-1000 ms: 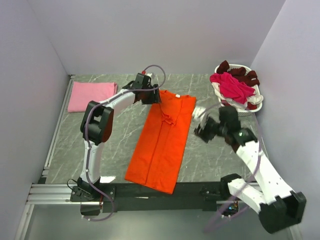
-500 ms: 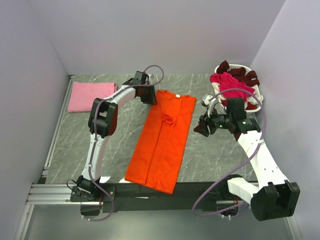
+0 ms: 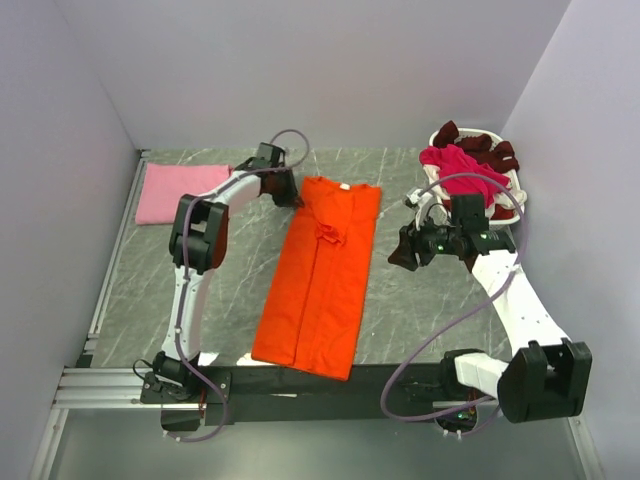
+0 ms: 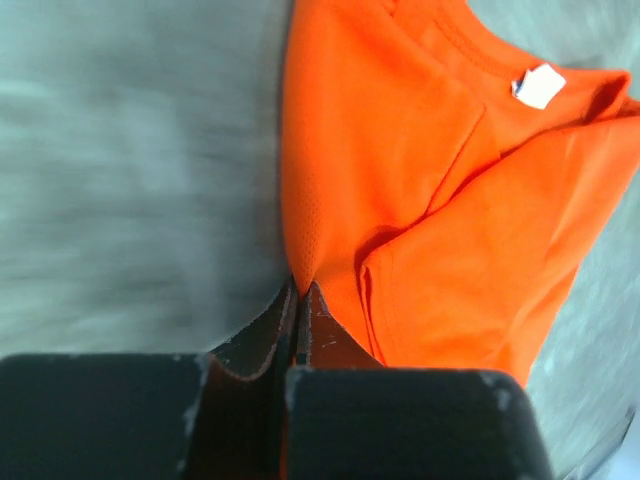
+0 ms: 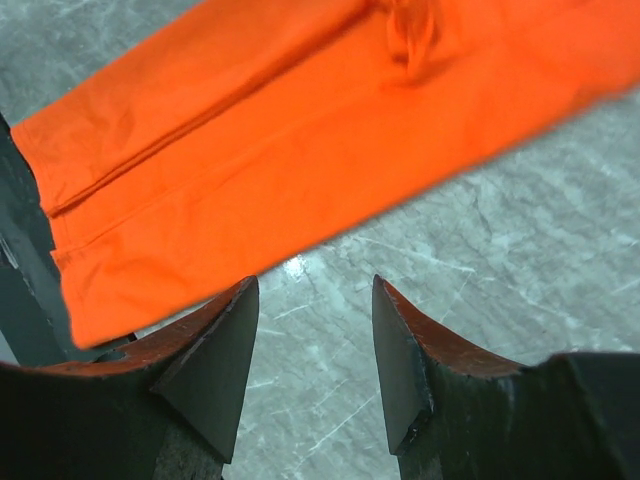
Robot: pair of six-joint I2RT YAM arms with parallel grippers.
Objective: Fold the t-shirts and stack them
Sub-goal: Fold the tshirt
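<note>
At the far left corner of the orange shirt, by the collar end, the left hand was closed tight on the very edge of the cloth. The shirt lay lengthwise down the middle of the bench, its sides folded in and a small bunch of sleeve sitting on top near the collar. The right hand hung over bare bench just right of the shirt, its jaws apart and nothing in them.

The main risk was that bite. It took only a sliver of hem, so a quick pull could slip the cloth free. From the left wrist view it was hard to tell how many layers sat in the pinch. If only the top one was caught, lifting would probably peel the side fold open instead of carrying the whole end over.

With the right hand holding nothing, a one-sided lift would likely skew the shirt and drag the far right corner behind it. The loose sleeve bunch could slide and leave a lump in the fold. The near hem seemed to reach the dark rail at the bench edge, so a pull toward the arms might drop it off the front.

The pink shirt lay folded at the far left, well apart. The magenta shirt sat in the basket at the far right.
</note>
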